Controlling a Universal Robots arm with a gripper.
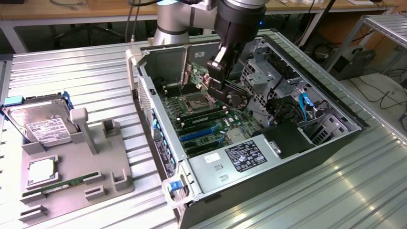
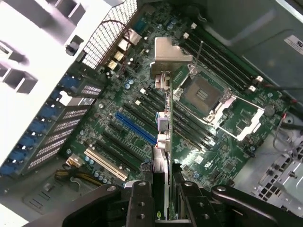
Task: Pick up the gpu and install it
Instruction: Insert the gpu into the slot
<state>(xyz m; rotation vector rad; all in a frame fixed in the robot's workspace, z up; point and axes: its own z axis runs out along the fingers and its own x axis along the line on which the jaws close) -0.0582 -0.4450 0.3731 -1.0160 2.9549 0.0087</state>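
My pincer is clenched on the gpu, a thin black card with a silvery metal end bracket. I hold it edge-on above the green motherboard inside the open black computer case. A long blue slot lies just beside its edge, and the square metal processor socket is on the other side.

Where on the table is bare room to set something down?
Bare table behind the tray, up to the case, and the wide strip past the case on the exterior view's right. Crowded: the tray's slots, and inside the case where the gripper holds the gpu.
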